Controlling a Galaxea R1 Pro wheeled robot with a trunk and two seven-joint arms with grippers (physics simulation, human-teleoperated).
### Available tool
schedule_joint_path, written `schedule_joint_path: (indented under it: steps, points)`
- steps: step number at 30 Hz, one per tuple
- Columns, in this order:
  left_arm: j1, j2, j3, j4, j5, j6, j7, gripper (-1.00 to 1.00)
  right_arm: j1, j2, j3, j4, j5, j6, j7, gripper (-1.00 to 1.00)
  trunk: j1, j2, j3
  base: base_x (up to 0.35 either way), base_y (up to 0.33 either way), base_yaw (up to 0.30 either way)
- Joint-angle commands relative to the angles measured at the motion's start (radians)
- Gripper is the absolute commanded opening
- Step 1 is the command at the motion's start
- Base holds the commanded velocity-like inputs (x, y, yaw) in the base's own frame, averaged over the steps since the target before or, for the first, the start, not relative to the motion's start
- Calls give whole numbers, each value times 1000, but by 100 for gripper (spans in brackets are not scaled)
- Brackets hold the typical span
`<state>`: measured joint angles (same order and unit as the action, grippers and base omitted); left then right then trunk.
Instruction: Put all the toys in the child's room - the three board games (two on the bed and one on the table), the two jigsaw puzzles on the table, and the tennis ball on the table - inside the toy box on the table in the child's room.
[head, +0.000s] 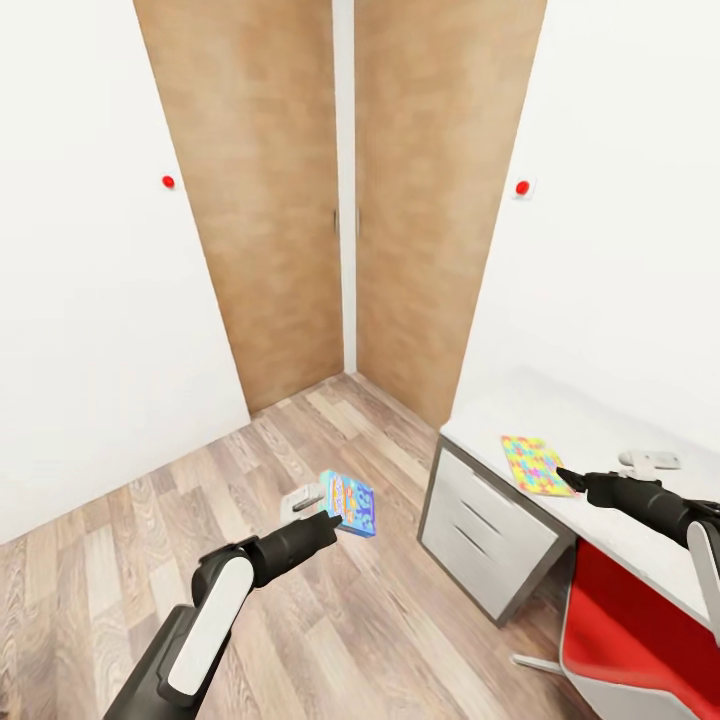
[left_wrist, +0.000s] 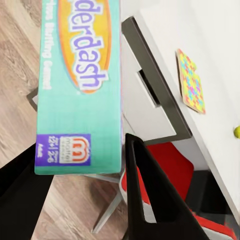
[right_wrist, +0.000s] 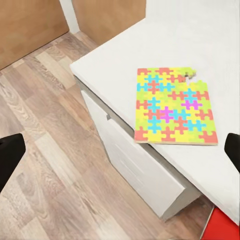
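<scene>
Left wrist view: my left pincer (left_wrist: 80, 165) is clamped on the blue board game (left_wrist: 80, 85), carried clear of the floor. My right pincer (right_wrist: 120, 150) stands apart above the jigsaw puzzle (right_wrist: 172, 107) on the tabletop (right_wrist: 125, 45), ready for pickup.

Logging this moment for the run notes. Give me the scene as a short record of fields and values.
left end effector: shut on a blue board game, carried above the wood floor
right end effector: open, over the near edge of the jigsaw puzzle
jigsaw puzzle: flat on the table, near its drawer end
tennis ball: on the table, beyond the puzzle in the left wrist view
red chair: tucked at the table
toy box: cannot tell
</scene>
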<state>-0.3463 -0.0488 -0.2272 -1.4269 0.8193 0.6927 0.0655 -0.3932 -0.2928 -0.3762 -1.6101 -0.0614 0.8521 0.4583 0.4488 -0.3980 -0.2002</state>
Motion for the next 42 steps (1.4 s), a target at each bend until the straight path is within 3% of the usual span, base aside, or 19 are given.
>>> schedule_joint_path:
  steps: [1,24,42]
  points:
    - [-1,0,0,-1,12,4,7,-100,-1,0,-1,-1,-6,7,0,100,1,-2,-2,339,0,0]
    - [-1,0,0,-1,12,4,7,-100,-1,0,-4,-1,-6,4,1,100,1,-2,20,329,0,0]
    - [-2,0,0,-1,11,4,8,-100,-1,0,-4,-1,-7,4,2,100,1,-2,49,63,0,0]
